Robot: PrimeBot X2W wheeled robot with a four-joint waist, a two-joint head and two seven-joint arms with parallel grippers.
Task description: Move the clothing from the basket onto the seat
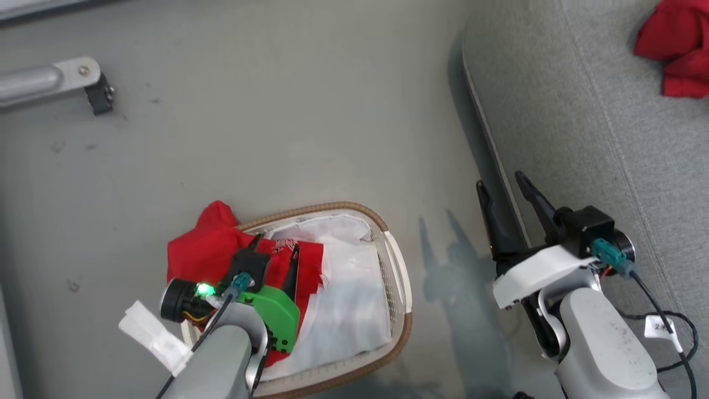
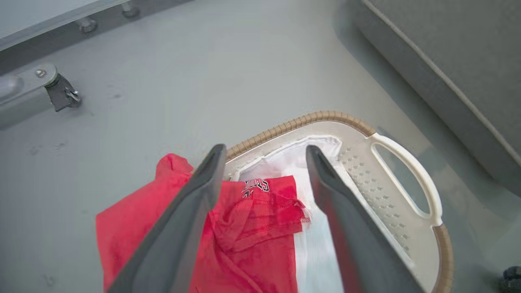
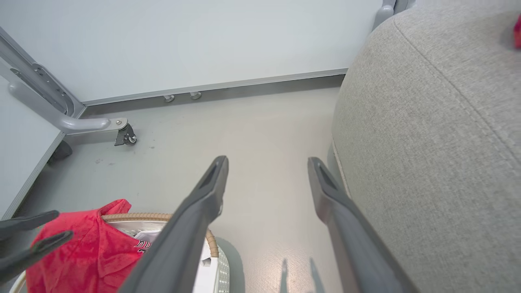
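Observation:
A red piece of clothing (image 1: 205, 249) lies in the left half of the basket (image 1: 400, 277) and drapes over its brown rim onto the floor. My left gripper (image 1: 277, 244) hangs just above it, open, with the fabric (image 2: 252, 228) between and below its fingers. The white liner (image 2: 313, 252) shows at the right. My right gripper (image 1: 500, 180) stands open over the floor beside the grey seat (image 1: 609, 138), holding nothing. A second red garment (image 1: 676, 50) rests on the seat at the far right. In the right wrist view the basket's clothing (image 3: 89, 252) and the left gripper (image 3: 63, 224) show at lower left.
A grey metal frame leg with a caster (image 1: 61, 83) stands on the floor at the far left. A pale wall panel (image 3: 203, 40) runs along the back. A black cable with a white tag (image 1: 662, 327) hangs beside my right forearm. Bare grey floor lies between basket and seat.

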